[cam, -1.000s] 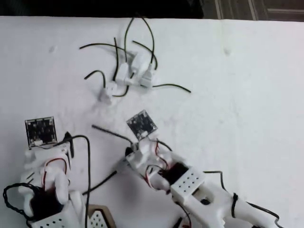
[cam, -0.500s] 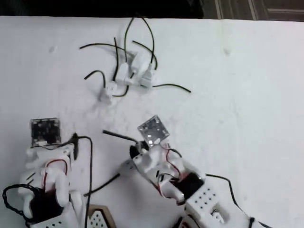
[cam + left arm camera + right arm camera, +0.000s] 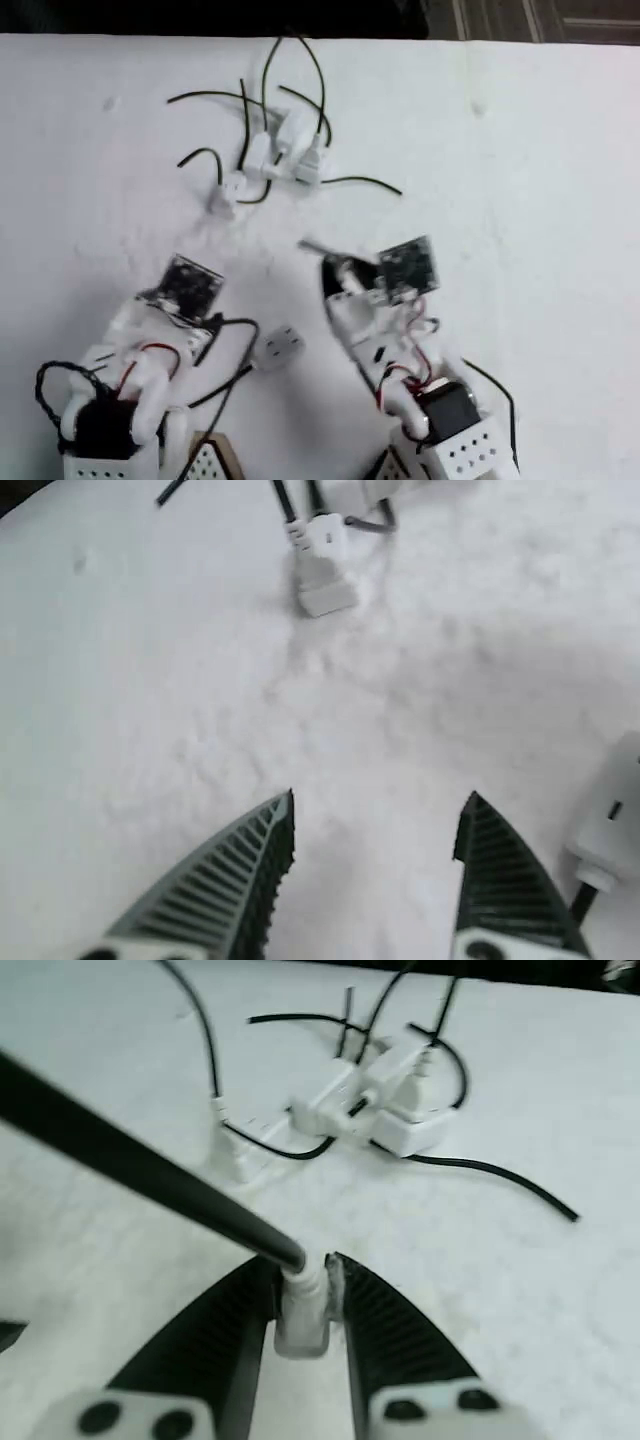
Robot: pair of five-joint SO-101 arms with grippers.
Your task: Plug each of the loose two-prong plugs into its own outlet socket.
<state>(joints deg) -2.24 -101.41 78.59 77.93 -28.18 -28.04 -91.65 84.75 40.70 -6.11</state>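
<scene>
From above, a white table (image 3: 520, 150) carries a tangle of white plugs and sockets (image 3: 283, 150) with black cords near its far side. One loose white connector (image 3: 278, 347) lies between the left arm (image 3: 140, 370) and the right arm (image 3: 400, 350). From the left wrist, the left claw (image 3: 378, 805) stands wide open over the table, with a white plug (image 3: 322, 575) well ahead. From the right wrist, the right claw (image 3: 302, 1270) is clamped on a white two-prong plug (image 3: 300, 1315) trailing a black cord (image 3: 140, 1165).

Loose socket (image 3: 279, 346) lies on table (image 3: 520, 150), before cord cluster (image 3: 283, 150).
</scene>
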